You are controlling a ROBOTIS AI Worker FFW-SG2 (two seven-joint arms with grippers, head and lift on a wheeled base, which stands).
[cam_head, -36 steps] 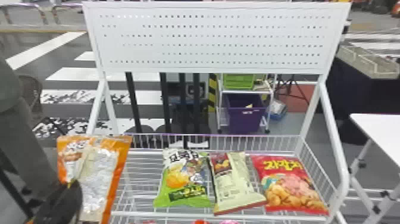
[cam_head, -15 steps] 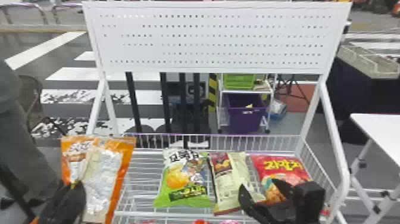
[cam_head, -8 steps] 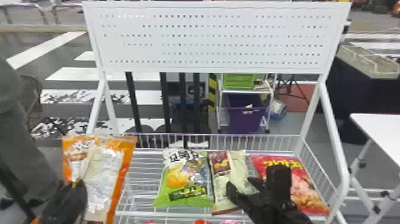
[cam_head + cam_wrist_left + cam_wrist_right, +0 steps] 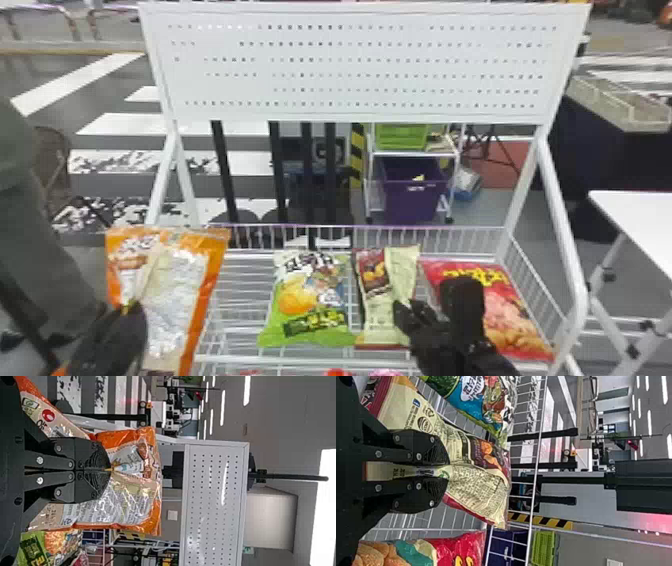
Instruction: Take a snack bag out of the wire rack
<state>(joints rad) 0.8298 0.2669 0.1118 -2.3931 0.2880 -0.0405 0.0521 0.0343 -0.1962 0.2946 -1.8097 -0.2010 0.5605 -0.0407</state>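
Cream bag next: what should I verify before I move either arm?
1. Left gripper shut on the orange bag: ok.
2. Right gripper at the cream bag: ok.
3. Right gripper's grip firm enough to lift: cannot tell.
4. Cream bag out of the wire rack: not ok, it lies inside.
5. Green bag and red bag lying in the rack: ok.

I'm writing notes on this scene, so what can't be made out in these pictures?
- Orange bag: its lower end, cut off by the head view's bottom edge.
- Cream bag: a lower corner, behind the right gripper in the head view.
- Red item and pink item: mostly cut off by the head view's bottom edge.
- Purple bin: its contents, too small in the head view.
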